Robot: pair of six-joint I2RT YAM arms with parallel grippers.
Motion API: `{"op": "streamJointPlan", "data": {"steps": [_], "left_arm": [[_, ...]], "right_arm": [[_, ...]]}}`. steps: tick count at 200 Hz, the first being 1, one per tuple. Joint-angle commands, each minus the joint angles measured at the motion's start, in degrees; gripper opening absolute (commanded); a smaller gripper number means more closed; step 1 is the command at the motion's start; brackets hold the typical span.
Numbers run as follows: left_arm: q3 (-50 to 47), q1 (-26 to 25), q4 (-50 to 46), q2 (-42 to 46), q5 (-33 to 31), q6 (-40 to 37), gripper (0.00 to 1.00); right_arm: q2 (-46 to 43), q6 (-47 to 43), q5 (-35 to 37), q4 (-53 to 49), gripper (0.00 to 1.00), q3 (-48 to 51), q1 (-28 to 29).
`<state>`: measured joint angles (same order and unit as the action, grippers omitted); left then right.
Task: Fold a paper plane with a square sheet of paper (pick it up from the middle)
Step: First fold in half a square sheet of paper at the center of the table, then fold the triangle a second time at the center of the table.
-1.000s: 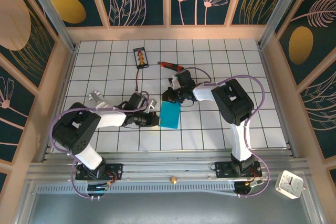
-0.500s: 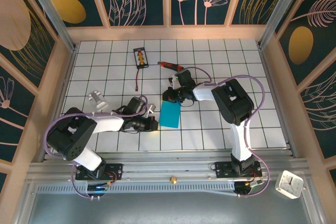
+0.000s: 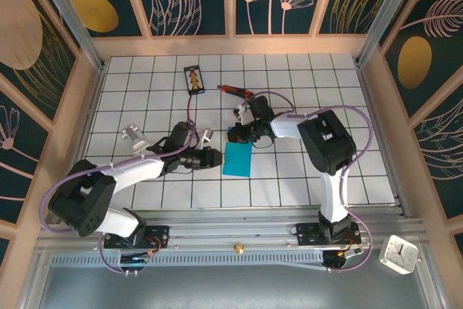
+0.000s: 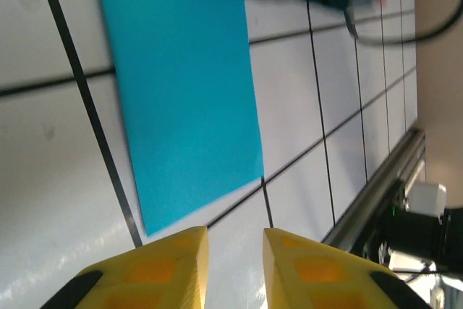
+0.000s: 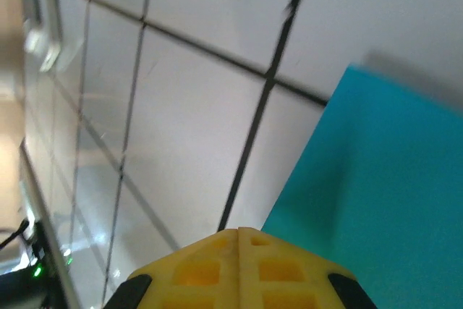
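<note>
Near the middle of the grid table (image 3: 304, 179), the cyan-blue sheet of paper (image 3: 238, 160) lies flat as a rectangle, longer than it is wide. The left gripper (image 3: 216, 157) hovers just beside its left edge. The left wrist view adds what the overhead cannot: its yellow fingers (image 4: 160, 271) stand slightly parted with nothing between them, and the sheet's near corner is just ahead. The right gripper (image 3: 232, 135) covers the sheet's far right corner from above. In the right wrist view its fingertips (image 5: 204, 269) are pressed together at the paper's edge; whether they pinch it I cannot tell. Farther back lie a red-and-black utility knife (image 3: 235, 92) and a black packet (image 3: 193, 79), and to the left a small metal part (image 3: 132, 135), all well apart from the sheet. A white clock (image 3: 398, 254) stands off the table, near right.
</note>
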<state>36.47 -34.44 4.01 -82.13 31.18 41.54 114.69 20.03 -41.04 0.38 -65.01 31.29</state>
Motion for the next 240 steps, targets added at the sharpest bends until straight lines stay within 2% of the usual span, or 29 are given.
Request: {"op": "streamJointPlan", "data": {"steps": [1, 15, 35, 48, 66, 97, 135, 184, 223, 240], "left_arm": [[2.6, 0.2, -1.5, -2.1, -5.1, 1.6, 0.3], [3.8, -0.1, -1.1, -5.0, -4.4, 2.4, 0.31], [5.9, -1.3, -0.1, -8.4, -4.2, 2.4, 0.3], [7.1, -2.0, 0.7, -10.7, -3.7, 2.3, 0.25], [8.1, -2.7, 1.9, -13.8, -1.8, 2.0, 0.18], [7.9, -4.2, 2.8, -15.7, -0.2, 1.8, 0.07], [4.4, -6.2, 6.6, -17.4, 2.3, 4.7, 0.05], [4.4, -8.6, 12.2, -19.4, 6.3, 8.7, 0.13], [7.5, -9.8, 13.0, -23.1, 7.5, 8.7, 0.17], [9.3, -9.9, 12.3, -22.1, 8.0, 7.5, 0.19]], "right_arm": [[-9.5, -1.9, -5.1, -1.4, 0.0, 3.6, -2.5], [-14.6, 0.1, -2.9, -0.7, 0.0, 8.1, -4.0], [-20.8, 2.6, 7.1, -4.2, 0.06, 13.8, -6.0], [-23.3, 3.5, 14.2, -7.5, 0.07, 15.7, -5.8], [-25.9, 5.1, 16.5, -7.1, 0.09, 18.6, -5.3], [-26.8, 7.2, 16.9, -6.4, 0.09, 21.1, -4.9], [-27.3, 7.1, 15.5, -8.7, 0.14, 22.0, -4.1], [-29.1, 7.5, 15.7, -11.1, 0.17, 22.8, -3.9], [-32.6, 10.2, 14.9, -10.3, 0.17, 25.8, -3.5], [-34.5, 11.8, 15.0, -9.3, 0.18, 27.6, -2.5]]}}
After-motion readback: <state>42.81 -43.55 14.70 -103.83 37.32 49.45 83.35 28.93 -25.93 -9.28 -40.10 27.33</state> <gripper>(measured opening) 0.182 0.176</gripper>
